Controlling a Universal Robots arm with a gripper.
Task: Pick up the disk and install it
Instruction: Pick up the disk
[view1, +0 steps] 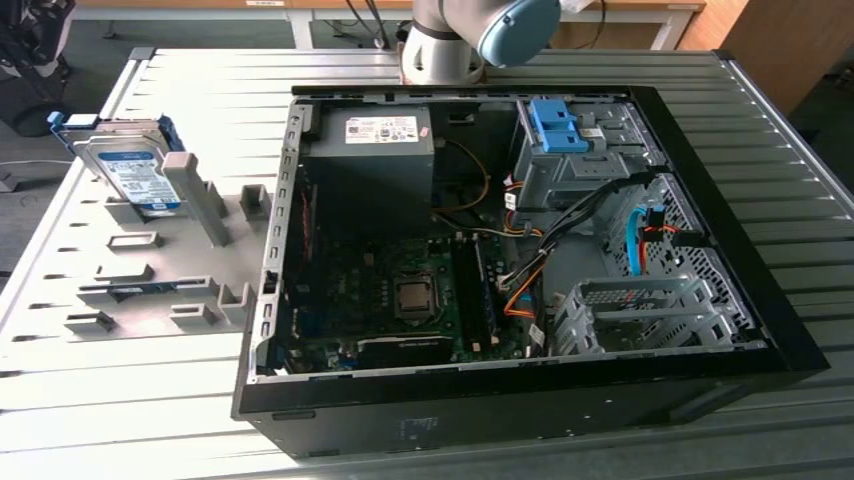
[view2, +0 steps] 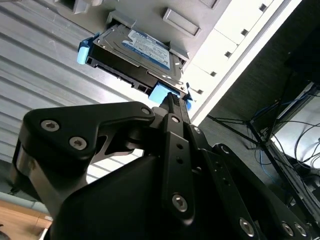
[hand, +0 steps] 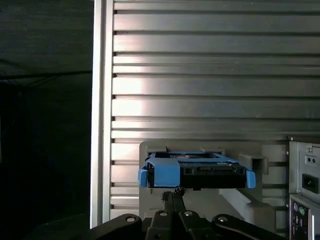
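At the exterior view's upper left, the disk (view1: 131, 172) is stood upright in a grey rack (view1: 203, 212), beside the open computer case (view1: 534, 388). In the first wrist view, the gripper (hand: 176, 192) is seen closed, empty, apart from the disk.

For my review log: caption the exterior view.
Disk standing in a grey rack beside the open computer case, robot arm beyond.

The disk (view1: 130, 170) is silver, with a white-and-blue label and a bright blue carrier frame. The bench (view1: 200, 70) is pale grey metal, ribbed in even parallel slats. The holder (view1: 187, 262) is plain grey. The computer case (view1: 534, 400) is black. The power supply (view1: 378, 135) is grey with a white sticker, the motherboard (view1: 387, 290) dark green, and the bracket (view1: 558, 125) blue. The gripper (hand: 175, 192) is black with silver screws.
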